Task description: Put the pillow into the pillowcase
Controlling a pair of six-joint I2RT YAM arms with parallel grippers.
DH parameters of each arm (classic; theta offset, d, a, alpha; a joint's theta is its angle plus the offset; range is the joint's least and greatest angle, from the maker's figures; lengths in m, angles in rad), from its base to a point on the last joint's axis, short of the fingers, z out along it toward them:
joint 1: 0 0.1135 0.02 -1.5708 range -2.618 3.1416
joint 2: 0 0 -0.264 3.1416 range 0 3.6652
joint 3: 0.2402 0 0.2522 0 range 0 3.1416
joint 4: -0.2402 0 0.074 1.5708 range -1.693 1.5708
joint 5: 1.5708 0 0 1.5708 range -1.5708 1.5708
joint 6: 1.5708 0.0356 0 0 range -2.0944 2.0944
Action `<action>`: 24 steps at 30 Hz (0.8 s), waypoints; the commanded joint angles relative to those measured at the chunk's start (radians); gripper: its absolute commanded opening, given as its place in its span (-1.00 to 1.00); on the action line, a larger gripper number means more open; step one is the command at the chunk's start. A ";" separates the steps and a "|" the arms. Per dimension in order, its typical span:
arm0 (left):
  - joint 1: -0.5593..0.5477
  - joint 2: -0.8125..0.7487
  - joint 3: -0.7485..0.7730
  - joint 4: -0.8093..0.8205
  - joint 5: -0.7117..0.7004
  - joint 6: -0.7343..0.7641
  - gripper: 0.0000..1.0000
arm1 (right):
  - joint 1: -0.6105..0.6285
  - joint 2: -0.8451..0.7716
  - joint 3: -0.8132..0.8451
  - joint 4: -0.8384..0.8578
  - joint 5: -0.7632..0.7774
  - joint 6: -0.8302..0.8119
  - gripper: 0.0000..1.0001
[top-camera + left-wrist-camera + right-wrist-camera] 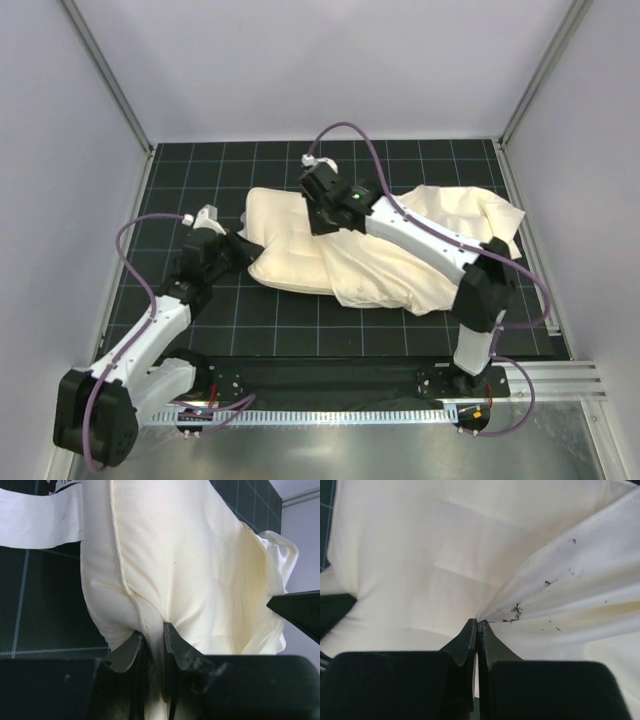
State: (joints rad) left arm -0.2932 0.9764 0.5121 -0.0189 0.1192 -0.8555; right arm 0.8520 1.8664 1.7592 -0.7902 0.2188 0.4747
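The pillow (285, 250) sits mid surface (400, 165) and seems partly inside the pillowcase (440, 245) by the right edge. The left claw (152, 630) pinches the pillow's end; the right claw (477, 625) pinches thin case cloth. That cloth could slip out w/ a hard tug & the pillow jams.

Plain pale grey walls close in the counter (300, 335) on three sides: the back wall (330, 70), the left wall (45, 220) and the right wall (605, 200). Slim aluminium posts (106, 70) run up the two back corners. A black mat (420, 152) ruled with a thin white grid covers the counter. A brushed metal sheet (350, 452) lies along the near edge, with a short aluminium rail (560, 377) at the right. The light is soft and even, the shadows faint.
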 commanded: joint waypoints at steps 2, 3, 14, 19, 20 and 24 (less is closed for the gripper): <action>-0.014 -0.091 0.077 -0.052 0.023 0.018 -1.00 | -0.060 -0.177 -0.246 0.186 -0.078 0.024 -0.92; -0.015 -0.099 0.078 -0.058 0.025 0.018 -1.00 | -0.065 -0.190 -0.272 0.190 -0.072 0.019 -0.92; -0.020 -0.078 0.222 -0.043 0.149 -0.048 -1.00 | -0.042 -0.164 -0.207 0.149 -0.096 -0.021 -0.92; -0.029 -0.044 0.385 -0.046 0.162 -0.076 -1.00 | -0.004 -0.115 0.026 0.075 -0.162 -0.030 -0.92; -0.029 -0.033 0.426 -0.067 0.158 -0.074 -0.99 | 0.001 -0.101 0.058 0.069 -0.174 -0.024 -0.92; -0.029 0.034 0.650 -0.130 0.152 -0.042 -0.99 | 0.021 -0.026 0.309 0.020 -0.252 -0.002 -0.92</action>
State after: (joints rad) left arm -0.3092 0.9924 1.0000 -0.2260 0.1947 -0.8997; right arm 0.8333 1.8111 1.8797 -0.8032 0.1020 0.4511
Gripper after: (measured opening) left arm 0.157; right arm 0.062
